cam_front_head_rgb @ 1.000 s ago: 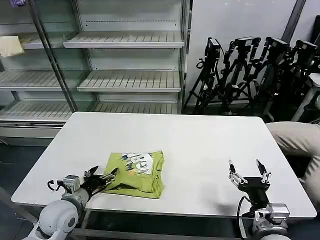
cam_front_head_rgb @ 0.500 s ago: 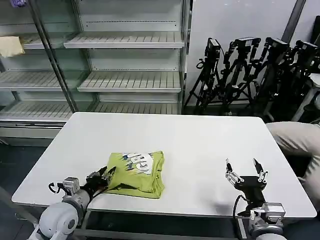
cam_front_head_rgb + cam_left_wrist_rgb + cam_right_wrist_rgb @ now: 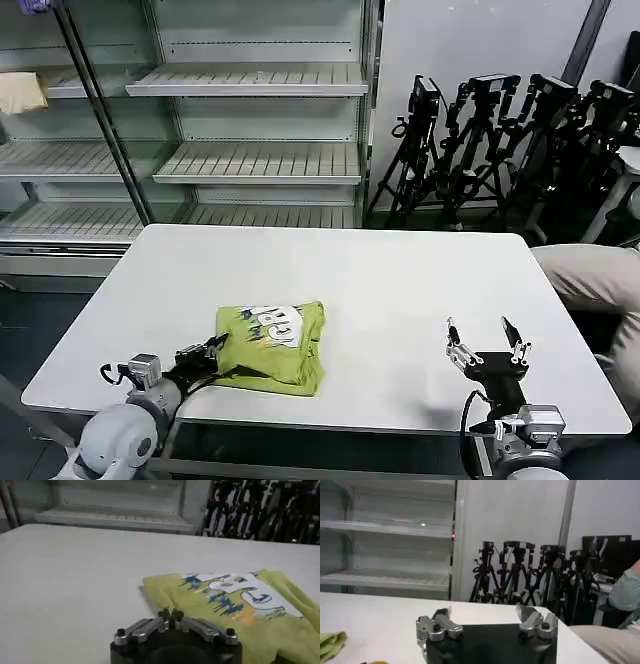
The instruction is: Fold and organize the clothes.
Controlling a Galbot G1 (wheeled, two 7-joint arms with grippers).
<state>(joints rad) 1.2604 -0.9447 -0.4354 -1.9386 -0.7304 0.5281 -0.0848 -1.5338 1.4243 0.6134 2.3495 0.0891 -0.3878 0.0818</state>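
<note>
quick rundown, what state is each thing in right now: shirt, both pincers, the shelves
lime green T-shirt: folded into a compact rectangle, white graphic facing up, lying flat on the white table.
left pincer: shut, at the shirt's near left edge.
right pincer: open, holding nothing, over bare table to the shirt's right.
shelving unit: shelves mostly bare, a pale cream cloth on a left shelf.

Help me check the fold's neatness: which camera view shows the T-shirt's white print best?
The left wrist view: the T-shirt lies close, its white print large and facing up. The head view shows the whole folded shirt on the table, its print smaller. The right wrist view catches just a green edge.
</note>
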